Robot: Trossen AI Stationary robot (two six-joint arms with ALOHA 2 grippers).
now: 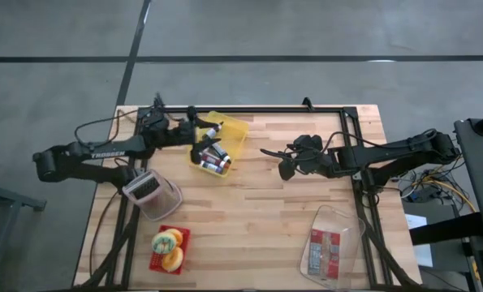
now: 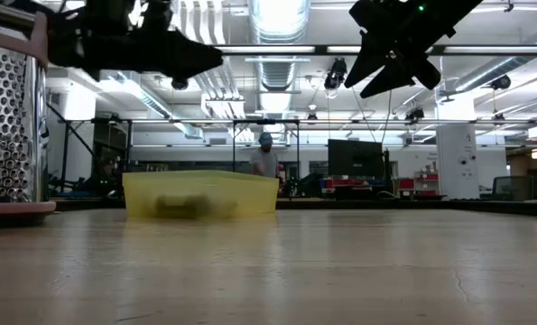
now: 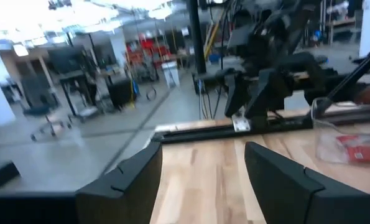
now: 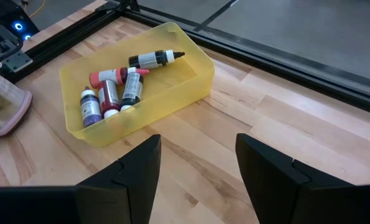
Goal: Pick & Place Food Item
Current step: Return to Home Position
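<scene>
High view alone takes in the whole tabletop [image 1: 257,203]. From the left, the left pincer [image 1: 204,134] hangs released over the near edge of the yellow bin [image 1: 235,128], covering part of its rim. Nearer the front stands a metal grater [image 1: 150,193], and just beside it the red bin [image 1: 157,261] holds the donuts [image 1: 170,240], 2 yellow-orange tops showing plainly. No other view shows the donuts. Small bottles [image 1: 213,158] lie in the yellow bin. Past mid-table the right pincer [image 1: 275,160] hovers released above bare wood, well apart from a clear container [image 1: 342,219] with a packet [image 1: 325,250] inside. Low view puts the grater large at the left edge, the yellow bin's wall dimming the bottles to a dark smear, a person [image 2: 265,158] far behind it, and both arms above the tabletop. Left wrist view shows its 2 fingers [image 3: 125,186] spread, with the right arm across the tabletop. Right wrist view, fingers [image 4: 132,174] likewise apart, shows the bottles' caps and labels clearly.
</scene>
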